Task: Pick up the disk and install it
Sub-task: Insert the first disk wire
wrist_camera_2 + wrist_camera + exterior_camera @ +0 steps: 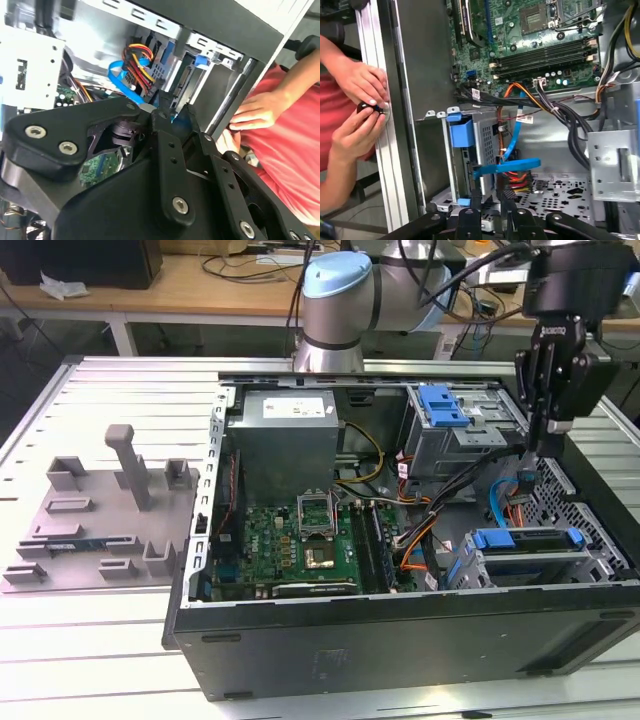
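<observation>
The disk point(528, 538) lies inside the computer case point(400, 640), below the gripper point(537, 448) and apart from it. Fingers are slightly spread, gripping something.

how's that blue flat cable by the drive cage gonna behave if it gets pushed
Likely floppy: the blue flat cable curves and folds over beside the drive cage. Probably light, being a thin ribbon, so a nudge should deflect it rather than meet resistance.

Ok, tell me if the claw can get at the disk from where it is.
Probably yes. The claw hangs above the disk, whose top lies uncovered in the open case; the blue cable beside the way down might snag.
</observation>
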`<state>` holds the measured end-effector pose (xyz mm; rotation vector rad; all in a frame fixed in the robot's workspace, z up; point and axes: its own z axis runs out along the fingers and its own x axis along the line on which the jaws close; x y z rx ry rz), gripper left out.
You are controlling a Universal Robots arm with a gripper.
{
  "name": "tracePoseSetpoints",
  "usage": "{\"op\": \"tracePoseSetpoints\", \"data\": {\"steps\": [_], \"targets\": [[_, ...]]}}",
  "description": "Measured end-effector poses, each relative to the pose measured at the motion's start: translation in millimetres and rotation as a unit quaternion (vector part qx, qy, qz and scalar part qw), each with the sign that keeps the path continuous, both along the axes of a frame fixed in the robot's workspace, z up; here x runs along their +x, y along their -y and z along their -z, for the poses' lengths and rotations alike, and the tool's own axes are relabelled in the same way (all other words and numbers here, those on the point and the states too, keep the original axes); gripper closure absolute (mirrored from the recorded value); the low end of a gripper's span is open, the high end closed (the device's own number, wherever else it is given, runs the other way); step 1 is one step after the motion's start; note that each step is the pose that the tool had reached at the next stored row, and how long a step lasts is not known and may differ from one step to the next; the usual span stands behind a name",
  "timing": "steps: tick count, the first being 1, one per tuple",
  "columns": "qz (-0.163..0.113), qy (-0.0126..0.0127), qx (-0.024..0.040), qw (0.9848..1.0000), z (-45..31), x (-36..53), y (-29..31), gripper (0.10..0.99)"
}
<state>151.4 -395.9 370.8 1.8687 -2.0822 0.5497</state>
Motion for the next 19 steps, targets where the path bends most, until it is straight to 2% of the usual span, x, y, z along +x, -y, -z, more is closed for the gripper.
{"op": "tracePoseSetpoints", "data": {"steps": [2,5,12,14,19], "targets": [[0.000,0.0000,-0.0092,1.0000,1.8,0.0,-8.3,0.792],[0.000,-0.0001,-0.0136,0.9999,7.6,0.0,-11.2,0.792],[0.000,-0.0002,-0.0135,0.9999,9.3,0.0,-11.1,0.792],[0.000,-0.0002,-0.0137,0.9999,14.8,0.0,-10.7,0.792],[0.000,-0.0002,-0.0141,0.9999,20.7,-0.2,-9.5,0.792]]}}
